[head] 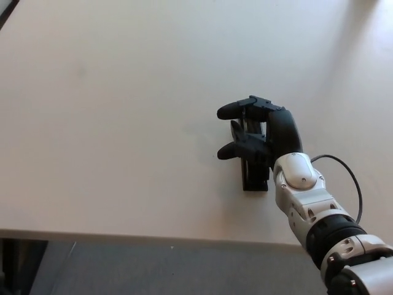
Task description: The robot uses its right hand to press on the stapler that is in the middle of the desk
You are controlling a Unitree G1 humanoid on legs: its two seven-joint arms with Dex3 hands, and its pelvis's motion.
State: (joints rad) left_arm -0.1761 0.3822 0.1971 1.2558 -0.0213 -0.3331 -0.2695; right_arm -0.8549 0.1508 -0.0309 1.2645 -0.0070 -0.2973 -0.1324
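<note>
desk (123, 123): plain pale cream, no pattern
stapler (255, 179): black
right hand (264, 132): matte black, all fingers alike
forearm (307, 196): glossy white shells with black joint rings
cable (350, 178): thin, black
floor (153, 270): dull grey

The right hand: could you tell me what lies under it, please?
Under the right hand lies the black stapler on the white desk. Only its near end shows; the hand covers the far end, so contact cannot be seen.
</note>
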